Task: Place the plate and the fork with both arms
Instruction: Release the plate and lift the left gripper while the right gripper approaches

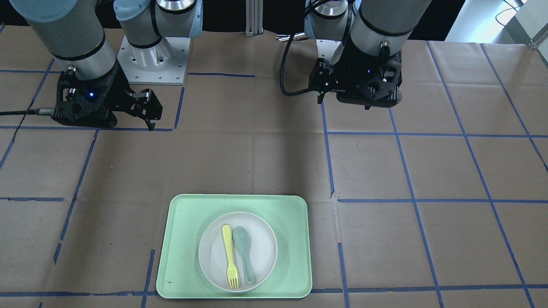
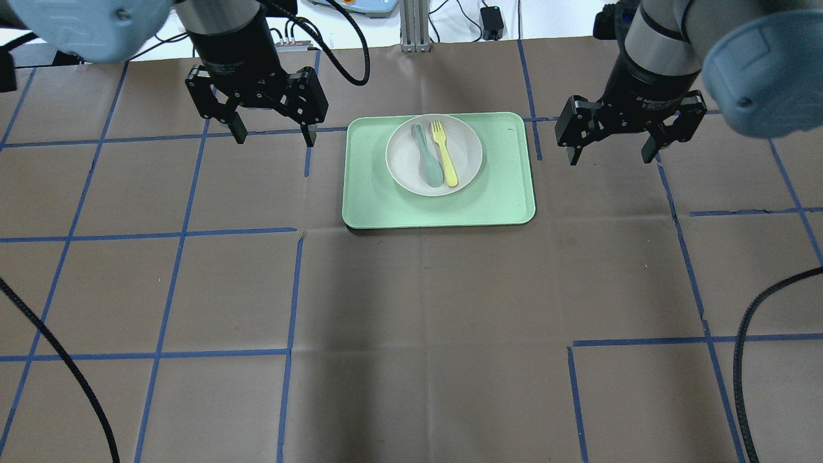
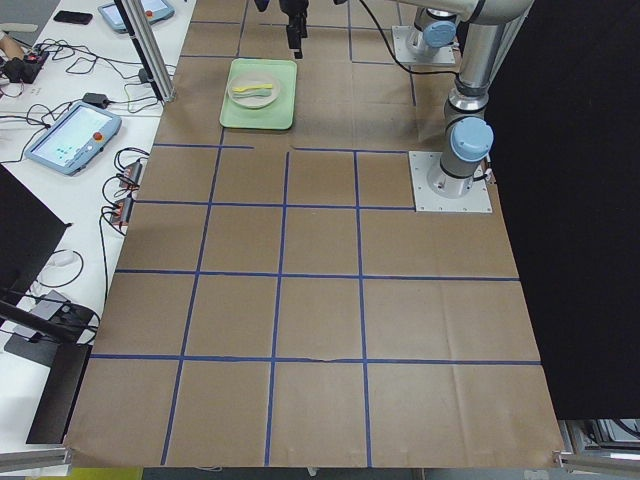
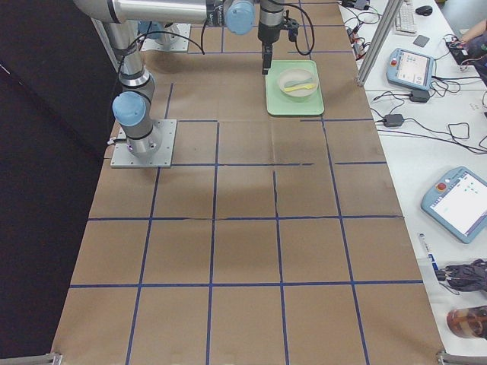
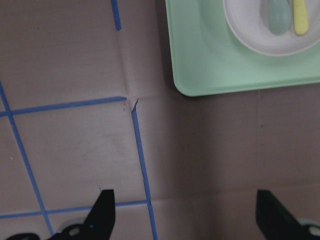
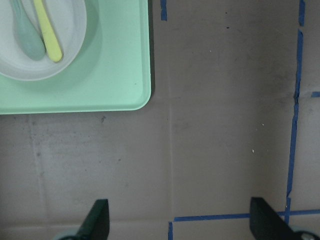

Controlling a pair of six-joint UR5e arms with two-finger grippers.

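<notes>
In the overhead view a mint-green tray (image 2: 386, 199) lies in the upper middle of the frame on the brown paper-covered table (image 2: 411, 321), which is crossed by blue tape lines (image 2: 173, 231). The plate (image 2: 466, 154) sits inside the tray, close to the tray's top edge and about midway between its left and right sides. On the plate the fork (image 2: 445, 154) and a grey-green spoon (image 2: 426, 154) lie side by side, nearly touching. The fork is on the right with its tines toward the top of the frame, and the spoon is on the left with its bowl toward the bottom.

The left gripper (image 2: 275, 138) hangs in the upper left of the overhead frame, near the tray's left edge but apart from it. Its jaws point down, are spread wide and have nothing between them. The right gripper (image 2: 610, 158) hangs in the upper right, just off the tray's right edge, its jaws likewise spread wide and empty.

In the left wrist view two black fingertips (image 5: 102, 212) show at the bottom corners with bare paper and a tape line between them, and the tray's rounded corner fills the upper right. In the right wrist view the fingertips (image 6: 97, 220) again stand far apart at the bottom, with the tray and plate in the upper left
</notes>
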